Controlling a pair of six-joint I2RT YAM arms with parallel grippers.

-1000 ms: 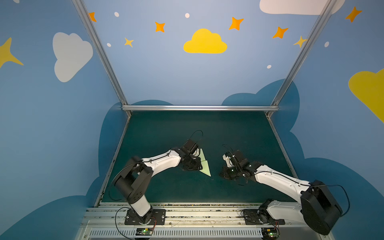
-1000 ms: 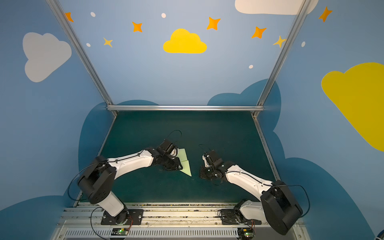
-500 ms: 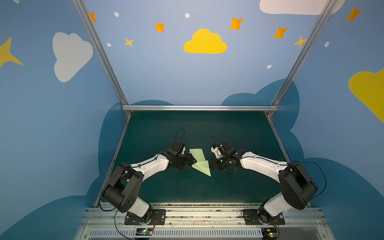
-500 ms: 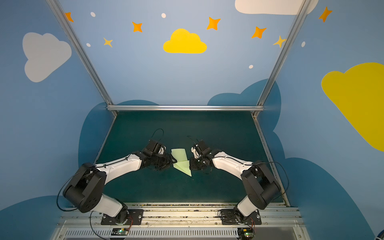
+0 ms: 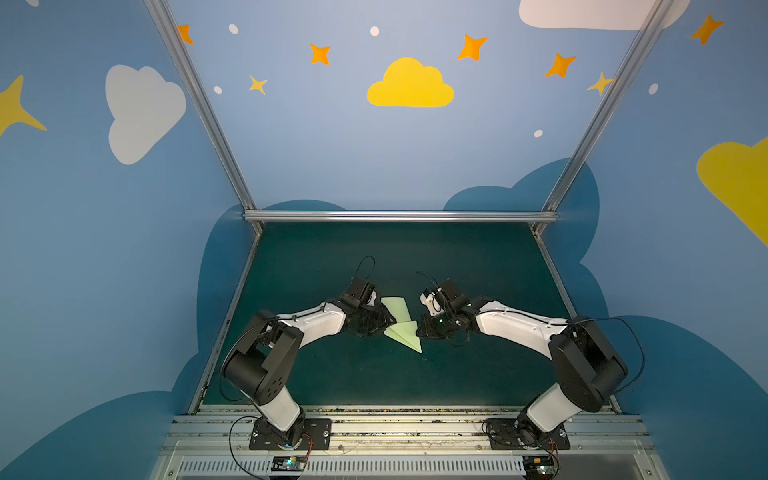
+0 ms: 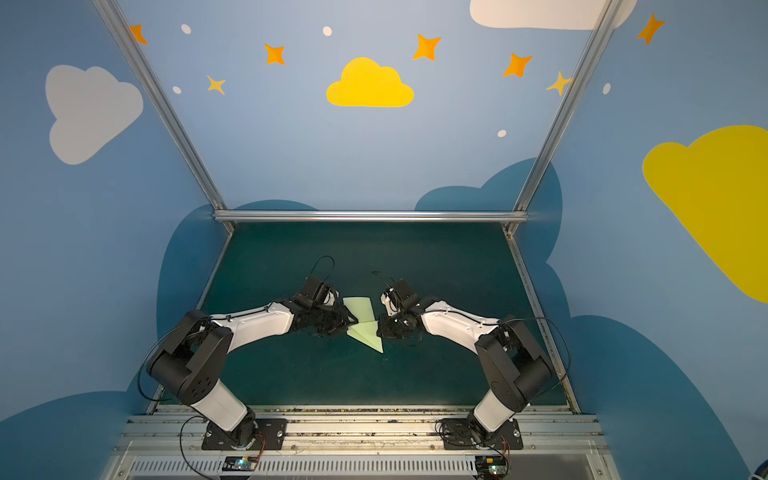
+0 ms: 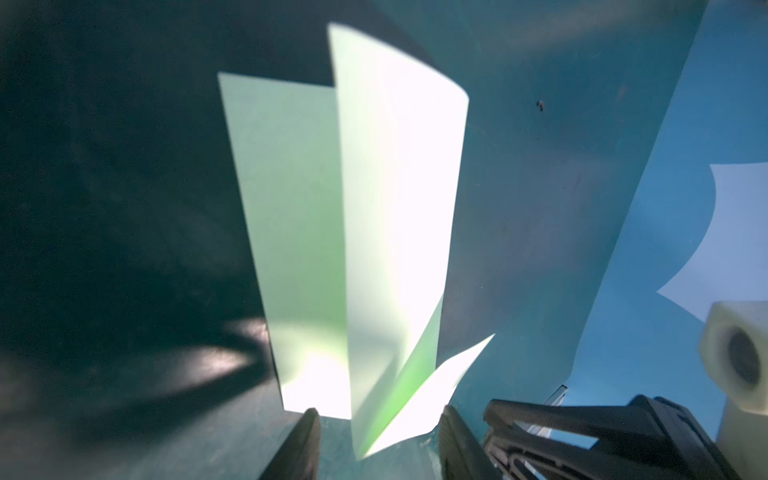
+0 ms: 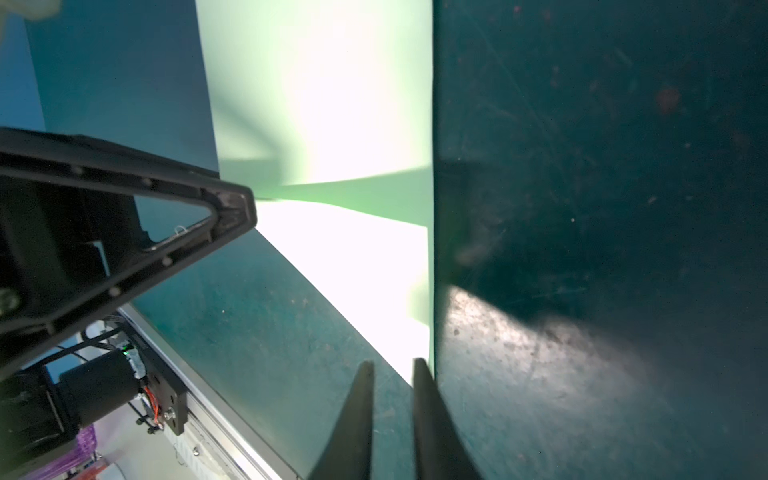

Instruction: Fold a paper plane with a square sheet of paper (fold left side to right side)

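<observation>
Paper sheet (image 5: 400,320), pale green and partly folded with a tip pointing near-right, lies mid-mat (image 5: 374,374) between both grippers. The left gripper (image 7: 380,424) has its jaws moderately apart around a raised flap at the sheet's left edge. The right gripper (image 8: 392,368) is narrowly parted at the sheet's right edge and grips nothing.

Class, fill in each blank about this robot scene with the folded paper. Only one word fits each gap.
1. The folded paper is pale ____.
2. It lies on the dark mat, ____ the left claw and the right claw.
3. The large cloud painted in the middle of the back wall is ____.

Missing words: green; between; yellow.
</observation>
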